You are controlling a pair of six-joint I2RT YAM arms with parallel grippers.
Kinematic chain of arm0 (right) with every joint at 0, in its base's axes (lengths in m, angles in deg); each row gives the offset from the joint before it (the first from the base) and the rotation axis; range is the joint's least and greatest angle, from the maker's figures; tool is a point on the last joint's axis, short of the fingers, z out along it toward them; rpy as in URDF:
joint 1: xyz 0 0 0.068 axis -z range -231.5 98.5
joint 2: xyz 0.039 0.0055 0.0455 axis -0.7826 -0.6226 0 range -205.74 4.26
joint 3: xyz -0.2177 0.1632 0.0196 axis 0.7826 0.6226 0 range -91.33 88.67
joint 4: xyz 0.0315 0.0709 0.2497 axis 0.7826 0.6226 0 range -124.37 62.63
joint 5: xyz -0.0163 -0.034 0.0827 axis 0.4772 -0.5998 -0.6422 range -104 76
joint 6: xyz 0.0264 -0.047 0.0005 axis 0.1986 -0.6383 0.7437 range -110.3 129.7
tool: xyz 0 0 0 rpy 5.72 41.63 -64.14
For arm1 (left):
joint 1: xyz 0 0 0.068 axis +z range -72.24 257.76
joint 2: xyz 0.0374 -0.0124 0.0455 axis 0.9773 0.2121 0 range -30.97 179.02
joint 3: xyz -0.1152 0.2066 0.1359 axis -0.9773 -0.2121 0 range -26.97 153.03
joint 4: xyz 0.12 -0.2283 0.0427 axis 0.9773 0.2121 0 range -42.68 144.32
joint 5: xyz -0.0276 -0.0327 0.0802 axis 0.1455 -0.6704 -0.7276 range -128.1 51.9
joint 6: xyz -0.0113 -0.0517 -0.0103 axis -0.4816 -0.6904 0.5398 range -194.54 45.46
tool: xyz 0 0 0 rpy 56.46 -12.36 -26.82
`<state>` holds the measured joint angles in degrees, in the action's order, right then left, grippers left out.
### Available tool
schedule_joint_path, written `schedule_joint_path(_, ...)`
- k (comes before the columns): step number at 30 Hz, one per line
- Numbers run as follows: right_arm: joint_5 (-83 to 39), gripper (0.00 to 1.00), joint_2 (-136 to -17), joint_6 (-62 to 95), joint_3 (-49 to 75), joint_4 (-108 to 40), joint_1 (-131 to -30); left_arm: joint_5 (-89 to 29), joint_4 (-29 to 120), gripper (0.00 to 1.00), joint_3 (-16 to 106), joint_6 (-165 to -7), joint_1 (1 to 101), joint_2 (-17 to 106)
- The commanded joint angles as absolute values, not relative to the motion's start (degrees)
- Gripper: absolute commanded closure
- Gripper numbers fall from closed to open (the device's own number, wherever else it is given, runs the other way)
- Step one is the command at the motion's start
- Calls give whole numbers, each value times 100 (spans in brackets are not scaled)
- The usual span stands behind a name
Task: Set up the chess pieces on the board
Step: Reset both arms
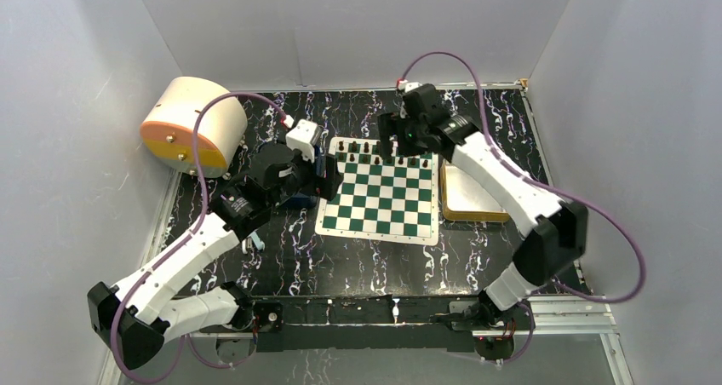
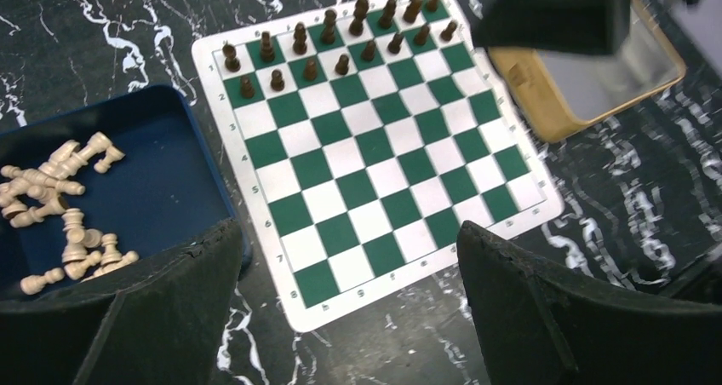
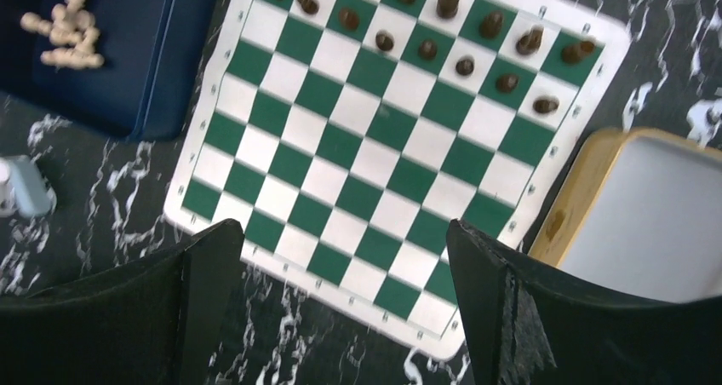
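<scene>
The board (image 1: 383,199) is laid flat at the middle of the black marbled table (image 1: 358,266), with its green and white squares squared to the table edges. The dark chess pieces (image 1: 366,149) are found on the two rows of the board nearest the far wall, one to a square. In the left wrist view both rows (image 2: 340,64) are seen filled from side to side. The other squares of the board (image 2: 366,172) are seen bare.

The right gripper (image 1: 387,142) is held above the far edge of the board, over the dark rows. Its fingers (image 3: 545,317) are spread wide, and the board (image 3: 366,159) is seen through the gap between them. The left gripper (image 1: 328,176) is held at the board's left edge. Its fingers (image 2: 162,317) are likewise wide apart, with board and table seen between them.

A blue tray (image 2: 162,172) is placed just beside the board's left edge, and a heap of light pieces (image 2: 64,189) is contained in it. A gold tin tray (image 1: 472,210) is placed just beside the right edge. A small pale object (image 3: 24,187) is noted on the table near the blue tray. A cream drum with an orange face (image 1: 194,123) stands at the far left corner.
</scene>
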<state>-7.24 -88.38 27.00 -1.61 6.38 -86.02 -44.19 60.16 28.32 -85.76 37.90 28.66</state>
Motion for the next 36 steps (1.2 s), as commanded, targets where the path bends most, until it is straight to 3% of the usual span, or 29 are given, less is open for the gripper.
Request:
schedule_joint_path(1,-1046,1,-7649,3257,686,161,-8578,-4411,6138,7,3246,-9209,3817,2837)
schedule_joint_path(6,-1325,1,-6446,3916,1550,10,-8578,-4579,6212,6,3320,-9598,3816,2669)
schedule_joint_path(15,-1672,1,-5398,4397,2364,60,-8584,-4279,6073,7,2870,-9672,3812,2036)
schedule_joint_path(36,-1249,1,-5018,4449,2246,169,-8581,-4441,6014,6,2595,-9739,3812,1849)
